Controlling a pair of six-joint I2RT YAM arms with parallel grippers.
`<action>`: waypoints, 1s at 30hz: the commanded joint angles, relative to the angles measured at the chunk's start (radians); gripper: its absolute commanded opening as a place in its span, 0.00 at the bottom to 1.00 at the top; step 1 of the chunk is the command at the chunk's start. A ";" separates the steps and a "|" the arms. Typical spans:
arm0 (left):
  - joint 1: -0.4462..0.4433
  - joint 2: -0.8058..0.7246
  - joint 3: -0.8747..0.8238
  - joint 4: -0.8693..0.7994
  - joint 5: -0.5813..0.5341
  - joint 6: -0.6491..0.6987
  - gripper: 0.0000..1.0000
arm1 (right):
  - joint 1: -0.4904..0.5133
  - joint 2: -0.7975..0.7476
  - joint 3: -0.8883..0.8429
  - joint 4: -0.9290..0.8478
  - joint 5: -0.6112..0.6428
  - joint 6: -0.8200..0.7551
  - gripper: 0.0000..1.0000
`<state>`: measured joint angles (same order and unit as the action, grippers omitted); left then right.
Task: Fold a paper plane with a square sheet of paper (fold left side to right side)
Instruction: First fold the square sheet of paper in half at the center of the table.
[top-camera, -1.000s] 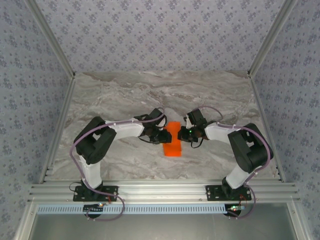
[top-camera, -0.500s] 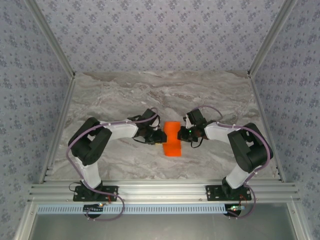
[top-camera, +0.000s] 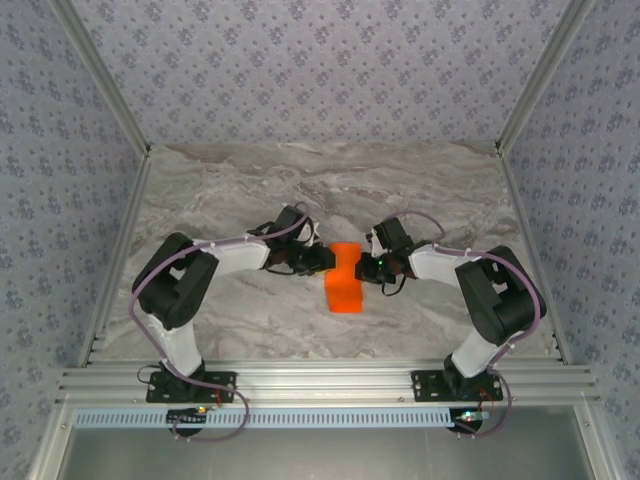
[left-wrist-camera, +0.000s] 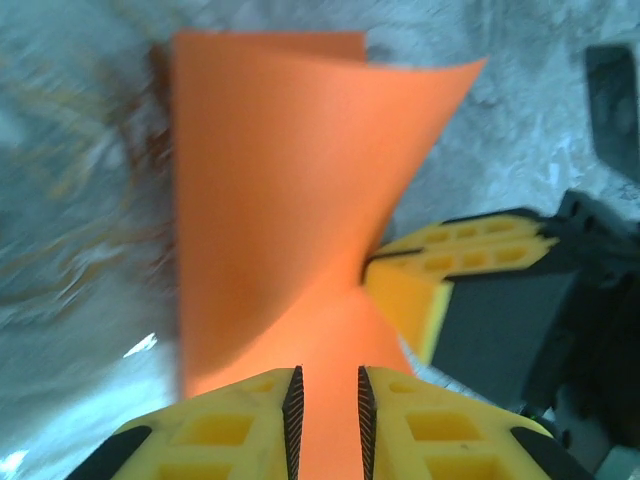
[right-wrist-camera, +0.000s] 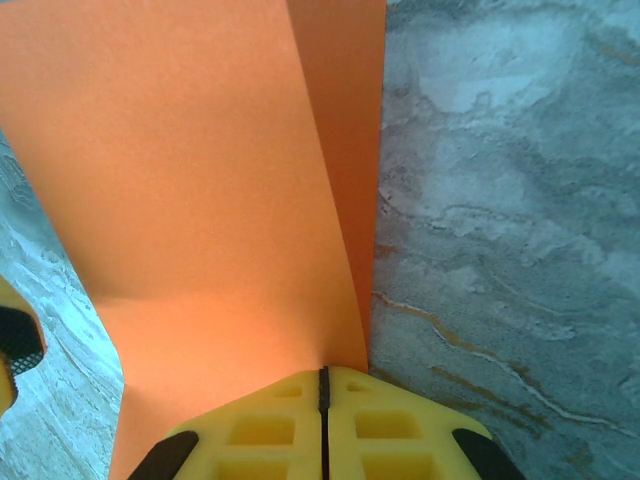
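Observation:
The square sheet of paper (top-camera: 345, 290) is bright orange and lies partly folded at the table's middle, pinched narrow at its waist. In the left wrist view the paper (left-wrist-camera: 270, 200) curls up in a tall flap. My left gripper (top-camera: 325, 262) is at its left edge; its jaws (left-wrist-camera: 327, 372) stand a narrow gap apart with orange showing through. My right gripper (top-camera: 362, 266) is at the right edge. Its jaws (right-wrist-camera: 322, 370) are shut where the raised flap of the paper (right-wrist-camera: 190, 180) meets them. The right gripper's yellow fingers (left-wrist-camera: 450, 260) touch the sheet.
The marble table (top-camera: 230, 190) is fenced by aluminium rails (top-camera: 320, 380) along the near edge and both sides. Both arms bend inward, their elbows (top-camera: 180, 285) out toward the side rails. Open surface lies behind the paper.
The left gripper has moved slightly back along the paper's left edge, and its jaws have narrowed. The paper's waist has drawn in. The right gripper has stayed put.

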<state>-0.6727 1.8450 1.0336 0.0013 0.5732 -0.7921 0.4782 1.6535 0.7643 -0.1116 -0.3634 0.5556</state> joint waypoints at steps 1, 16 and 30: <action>-0.014 0.052 0.055 0.048 0.040 -0.011 0.23 | 0.007 0.040 -0.020 -0.125 0.080 -0.020 0.06; 0.000 0.119 0.048 -0.028 -0.046 0.029 0.23 | 0.013 0.049 -0.006 -0.172 0.099 -0.028 0.06; 0.089 0.087 0.047 -0.071 -0.053 0.084 0.24 | 0.014 0.045 -0.008 -0.173 0.095 -0.034 0.06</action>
<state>-0.6037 1.9507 1.0771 -0.0273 0.5507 -0.7483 0.4873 1.6543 0.7799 -0.1429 -0.3370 0.5400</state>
